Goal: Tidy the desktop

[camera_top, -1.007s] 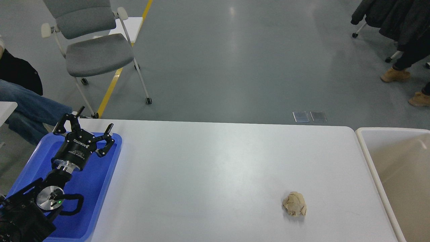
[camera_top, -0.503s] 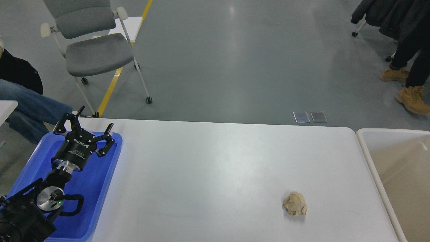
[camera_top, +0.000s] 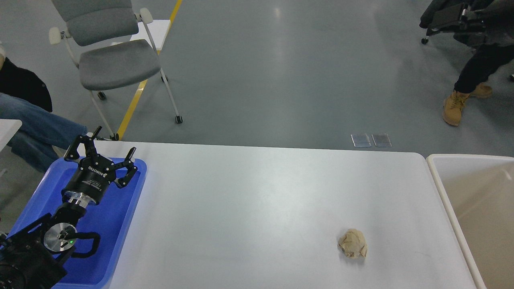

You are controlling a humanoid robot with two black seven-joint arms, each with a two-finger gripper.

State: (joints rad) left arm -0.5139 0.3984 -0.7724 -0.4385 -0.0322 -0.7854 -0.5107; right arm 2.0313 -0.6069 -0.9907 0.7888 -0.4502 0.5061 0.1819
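Observation:
The desktop (camera_top: 257, 200) is a wide white tabletop with rounded corners. A crumpled tan paper ball (camera_top: 352, 243) lies on it toward the front right. My left gripper (camera_top: 105, 149) is open and empty, held above the far end of the blue tray (camera_top: 108, 233) at the desktop's left edge, far from the paper ball. My right gripper is in view at the top right, blurred.
A beige tub with a cream rim (camera_top: 441, 192) stands beside the desktop's right edge. A grey chair (camera_top: 112, 60) and a seated person (camera_top: 32, 120) are behind the left side. Another person in tan boots (camera_top: 453, 106) is at the far right.
My left arm has not moved. The paper ball stays put. The person in tan boots at the far right has stepped to the left.

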